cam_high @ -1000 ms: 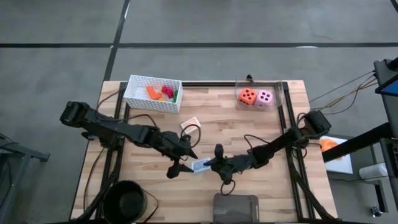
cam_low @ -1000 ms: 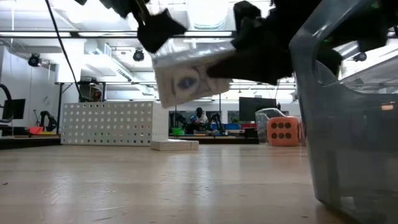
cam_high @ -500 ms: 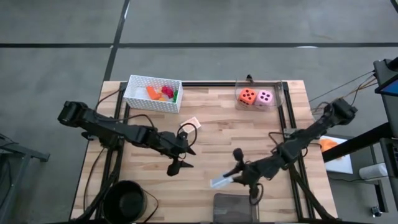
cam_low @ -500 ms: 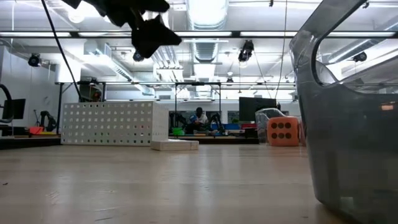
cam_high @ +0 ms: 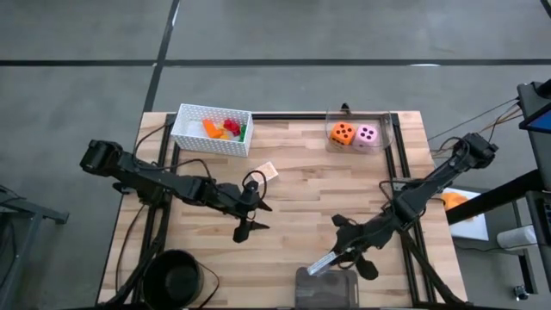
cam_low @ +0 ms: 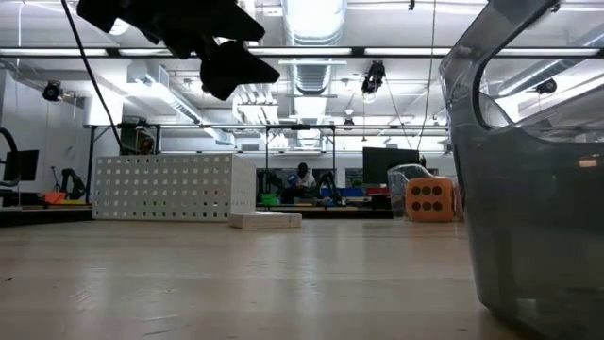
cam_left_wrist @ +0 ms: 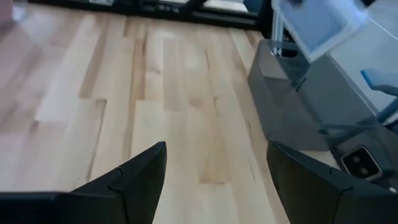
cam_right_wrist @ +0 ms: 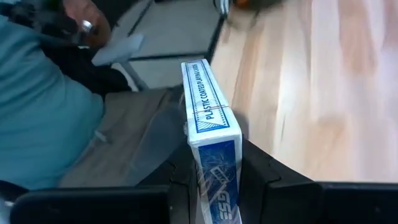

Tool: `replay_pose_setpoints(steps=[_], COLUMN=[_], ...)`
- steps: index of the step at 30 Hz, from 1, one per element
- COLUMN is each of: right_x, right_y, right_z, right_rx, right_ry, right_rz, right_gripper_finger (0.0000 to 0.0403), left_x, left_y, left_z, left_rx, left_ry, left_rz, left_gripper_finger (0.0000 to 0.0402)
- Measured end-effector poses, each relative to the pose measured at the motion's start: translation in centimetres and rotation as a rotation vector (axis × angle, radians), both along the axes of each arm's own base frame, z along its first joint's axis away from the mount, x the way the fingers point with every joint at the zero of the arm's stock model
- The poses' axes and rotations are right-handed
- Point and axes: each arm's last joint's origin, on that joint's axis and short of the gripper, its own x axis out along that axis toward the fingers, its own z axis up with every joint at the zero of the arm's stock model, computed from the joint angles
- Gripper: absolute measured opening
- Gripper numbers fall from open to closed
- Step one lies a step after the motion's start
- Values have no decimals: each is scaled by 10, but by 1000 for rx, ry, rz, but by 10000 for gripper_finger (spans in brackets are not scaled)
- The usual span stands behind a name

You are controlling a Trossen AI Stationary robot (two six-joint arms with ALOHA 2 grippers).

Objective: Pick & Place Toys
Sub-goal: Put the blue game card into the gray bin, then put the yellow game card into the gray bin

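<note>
The wooden tabletop (cam_high: 293, 198) stands in a big workshop hall. The right gripper (cam_high: 331, 258) pinches the blue card box (cam_high: 318, 263) over the grey tray (cam_high: 325, 288). The left gripper (cam_high: 251, 215) hovers with fingers spread.

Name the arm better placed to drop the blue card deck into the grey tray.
Right. The right gripper already grips the blue card deck just above the grey tray; the left gripper is open, mid-table.

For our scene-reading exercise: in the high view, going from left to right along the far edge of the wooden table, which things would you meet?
White perforated basket holding small bricks → orange die → pink die.
</note>
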Motion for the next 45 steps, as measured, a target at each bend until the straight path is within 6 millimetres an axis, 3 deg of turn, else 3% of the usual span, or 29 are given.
replay_pose_setpoints(steps=[8,12,18,25,27,32,36,40,45], right_x=[5,14,29,32,32,31,31,32,34], right_y=[25,44,59,62,62,62,61,61,58], right_z=[-27,-35,-54,-73,-74,-72,-63,-54,-37], right_rx=[152,182,99,-9,-14,-8,17,19,-65], right_ry=[250,330,413,513,517,517,499,472,372], right_rz=[-50,12,39,46,46,39,34,7,-48], right_gripper_finger=[62,62,62,63,84,193,258,291,296], left_x=[2,2,2,2,3,3,3,3,3], left_y=[1,1,2,3,3,3,3,4,4], left_z=[3,3,3,3,4,3,4,4,4], left_rx=[39,47,60,71,70,71,73,82,86], left_ry=[-51,-54,-57,-60,-63,-63,-66,-67,-67], left_rz=[22,36,61,83,83,86,91,109,116], left_gripper_finger=[277,277,277,277,277,277,277,277,277])
